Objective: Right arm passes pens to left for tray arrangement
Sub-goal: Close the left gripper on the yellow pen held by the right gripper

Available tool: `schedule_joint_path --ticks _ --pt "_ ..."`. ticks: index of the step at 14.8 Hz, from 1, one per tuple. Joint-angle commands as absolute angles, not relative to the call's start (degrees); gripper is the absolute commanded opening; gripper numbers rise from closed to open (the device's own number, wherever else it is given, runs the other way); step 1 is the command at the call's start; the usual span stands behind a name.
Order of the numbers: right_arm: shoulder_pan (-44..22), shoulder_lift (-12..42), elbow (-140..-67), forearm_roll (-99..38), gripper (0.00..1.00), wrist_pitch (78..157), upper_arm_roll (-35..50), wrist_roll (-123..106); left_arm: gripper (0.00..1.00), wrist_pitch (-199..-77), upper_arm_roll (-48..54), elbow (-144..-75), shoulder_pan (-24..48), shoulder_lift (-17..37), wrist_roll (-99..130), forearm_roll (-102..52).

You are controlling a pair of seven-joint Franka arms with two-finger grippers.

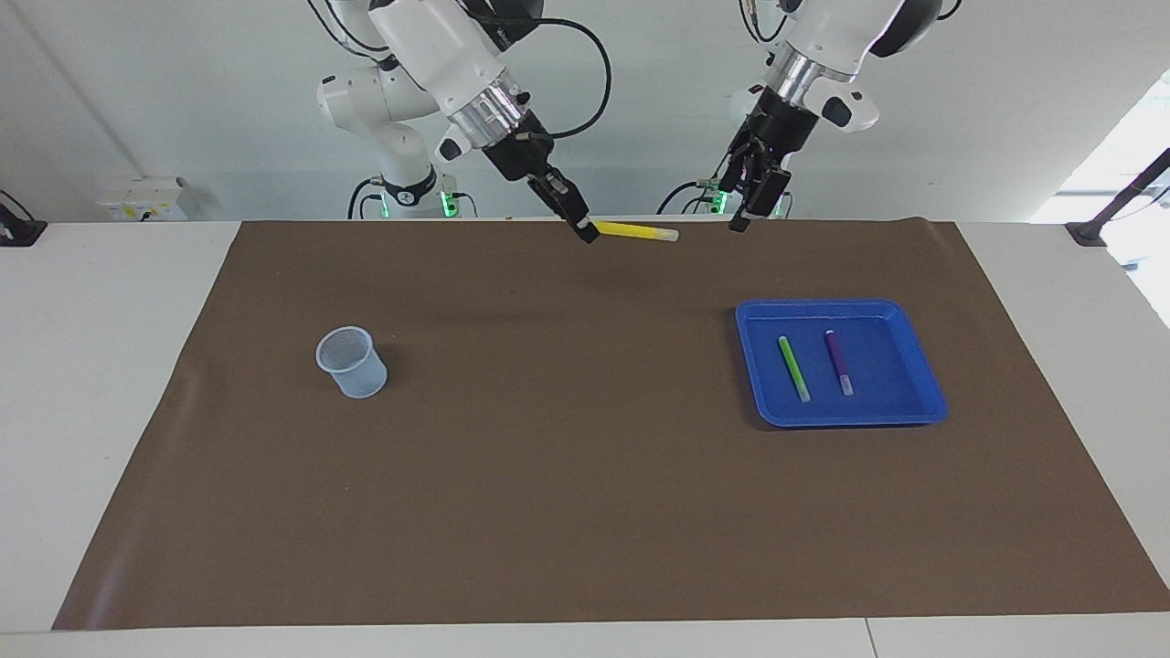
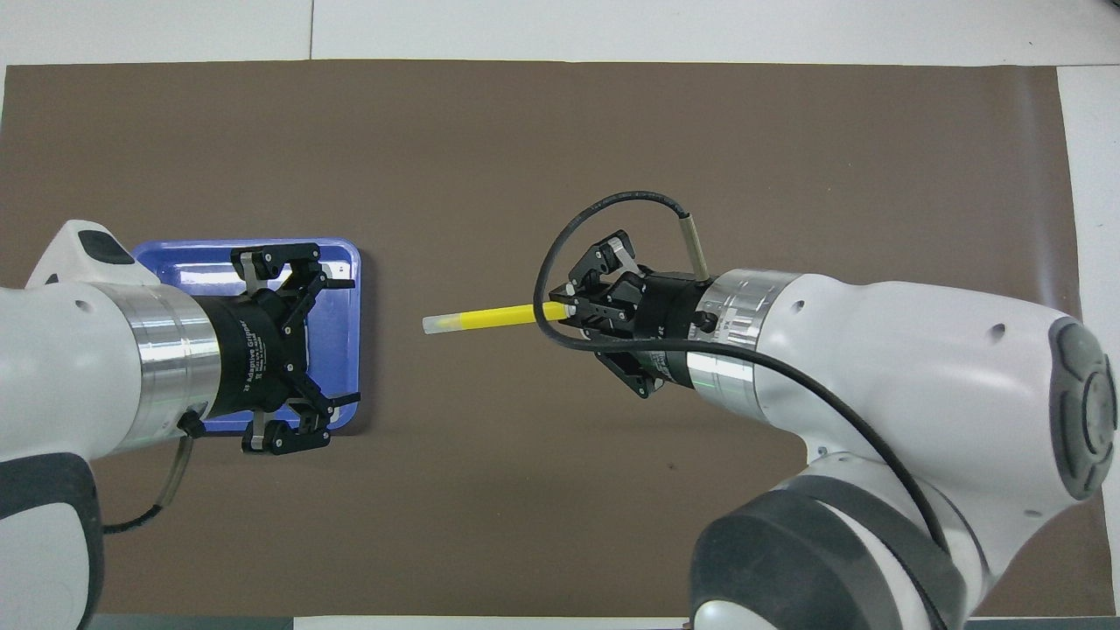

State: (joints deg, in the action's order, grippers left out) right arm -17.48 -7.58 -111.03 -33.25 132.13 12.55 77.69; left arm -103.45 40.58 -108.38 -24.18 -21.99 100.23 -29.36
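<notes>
Right claw [image 1: 588, 232] raised over mat's [image 1: 585, 512] middle, mid-counter, clenched on yellow pen [image 1: 637, 232]; pen level, whitish cap pointing toward left claw [image 1: 745, 212]. Left claw released, fingers spread wide, aloft just beside pen's capped tip, not touching. Blue tray [image 1: 925, 376] on mat toward left arm's end; green pen [image 1: 793, 367] and purple pen [image 1: 839, 362] inside, side by side, apart. Translucent cup [image 1: 352, 362] upright toward right arm's end.

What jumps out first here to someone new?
The yellow pen, held level in mid-air by the shut right tool, pale cap pointing at the open left tool raised close by. Next, the blue tray toward the left arm's end, with the green pen and purple pen lying side by side in it.
</notes>
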Motion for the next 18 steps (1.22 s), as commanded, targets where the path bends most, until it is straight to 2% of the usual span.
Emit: schedule_joint_path --ticks 1,5,9,12,18 --pt "-19.2 -6.7 -109.9 -34.5 0.00 132.5 12.5 80.8 1.00 -104.3 40.1 -109.9 -24.1 -27.8 110.5 -29.0" --pt "-20.0 -6.8 -109.7 -34.5 0.00 132.5 12.5 81.8 1.00 -104.8 42.4 -109.2 -23.8 -28.3 115.3 -25.4" --pt "-20.0 -6.8 -109.6 -34.5 0.00 132.5 14.2 83.2 1.00 -103.4 42.3 -109.9 -19.6 -29.0 117.8 -25.5" --pt "-20.0 -6.9 -109.6 -34.5 0.00 132.5 15.0 84.0 1.00 -104.2 42.5 -110.0 -19.2 -29.0 122.0 -25.8" --pt "-20.0 -7.0 -109.4 -34.5 0.00 132.5 17.1 85.5 1.00 -107.8 42.5 -113.0 -17.1 -28.6 122.9 -25.7"
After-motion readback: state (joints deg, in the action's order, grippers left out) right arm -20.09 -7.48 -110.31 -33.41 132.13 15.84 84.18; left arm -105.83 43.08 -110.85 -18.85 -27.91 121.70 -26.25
